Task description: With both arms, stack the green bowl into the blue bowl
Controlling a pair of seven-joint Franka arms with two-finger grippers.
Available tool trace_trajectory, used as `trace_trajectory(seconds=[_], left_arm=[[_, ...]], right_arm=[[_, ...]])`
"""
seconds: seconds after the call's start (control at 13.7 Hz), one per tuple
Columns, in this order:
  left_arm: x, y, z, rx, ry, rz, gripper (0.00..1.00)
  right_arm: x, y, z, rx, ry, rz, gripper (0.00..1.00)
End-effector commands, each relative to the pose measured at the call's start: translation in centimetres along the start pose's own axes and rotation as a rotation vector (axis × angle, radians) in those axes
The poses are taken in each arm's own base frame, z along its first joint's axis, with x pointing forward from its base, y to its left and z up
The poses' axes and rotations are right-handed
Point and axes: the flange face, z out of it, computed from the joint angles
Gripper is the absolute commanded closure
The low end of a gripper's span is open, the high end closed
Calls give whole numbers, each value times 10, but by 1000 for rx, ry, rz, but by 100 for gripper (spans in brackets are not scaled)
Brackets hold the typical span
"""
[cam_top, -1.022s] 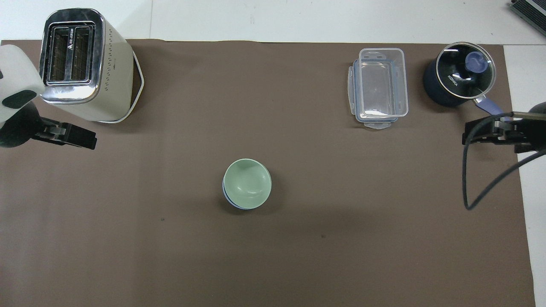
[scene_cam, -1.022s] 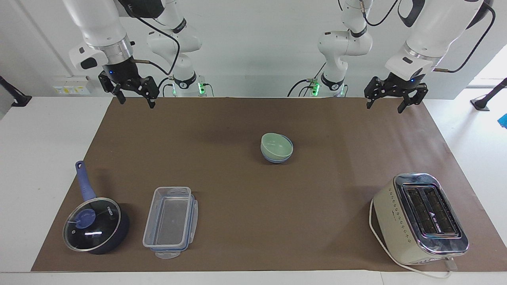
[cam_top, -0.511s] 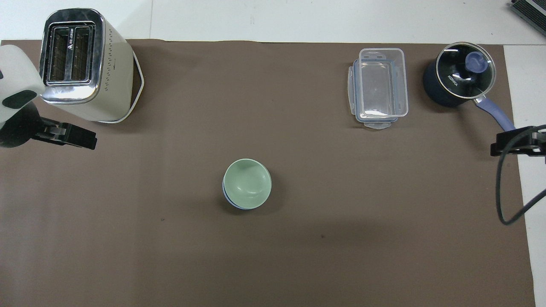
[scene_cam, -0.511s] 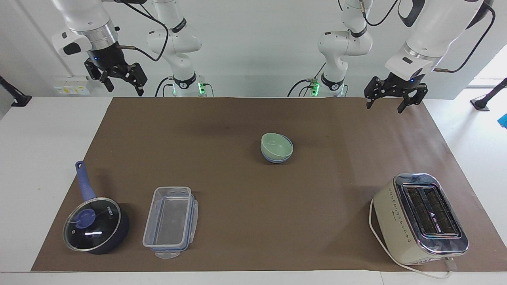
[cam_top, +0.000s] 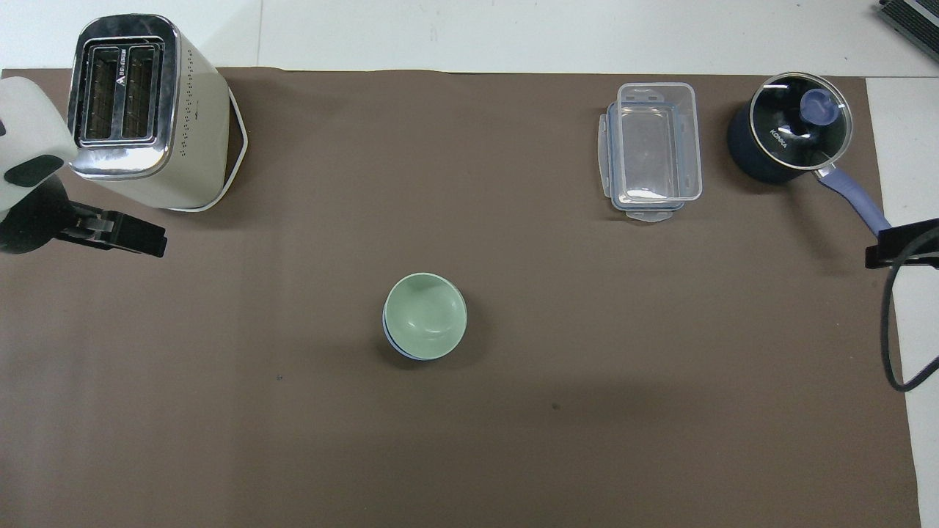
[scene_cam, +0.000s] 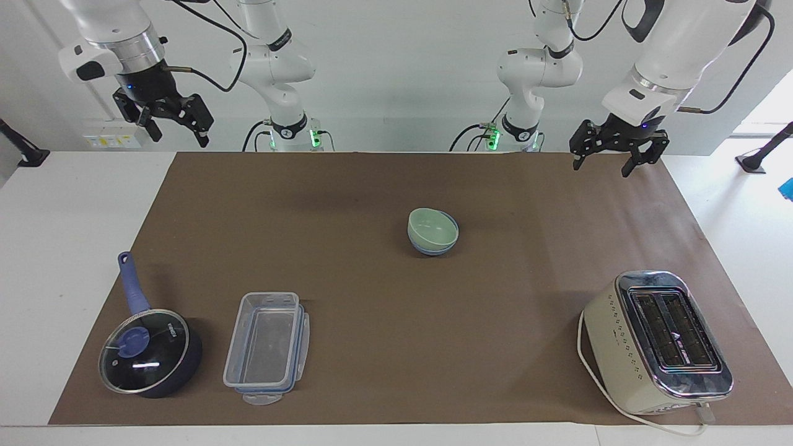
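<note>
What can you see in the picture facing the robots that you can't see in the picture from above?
Only the facing view shows much of the white arms, and both the right gripper and left gripper open, up near their own ends of the table. Only the overhead view looks straight into the green bowl, the blue bowl just peeking out beneath. Both show the stacked bowls, the toaster, the plastic box and the saucepan.

The right gripper [scene_cam: 175, 127] has risen and swung outward over the last second; it now hangs clear of the brown mat, above the white counter [scene_cam: 74, 204] at the right arm's end, its fingers spread; in the overhead view only its tip shows at the frame's edge.
</note>
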Motion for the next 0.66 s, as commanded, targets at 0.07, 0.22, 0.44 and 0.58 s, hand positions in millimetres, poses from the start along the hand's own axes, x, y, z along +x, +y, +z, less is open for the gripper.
trace_trajectory(seconds=[0.07, 0.22, 0.44, 0.58], left_arm=[[-3, 0, -2, 11, 2, 12, 0], [-4, 0, -2, 10, -4, 13, 0], [-4, 0, -2, 10, -6, 16, 0], [-5, 0, -2, 10, -7, 16, 0]], right_arm=[[-6, -8, -8, 12, 18, -36, 0], [-7, -7, -11, 19, 22, -34, 0], [-12, -2, -13, 21, 23, -37, 0], [-12, -1, -13, 21, 21, -34, 0]])
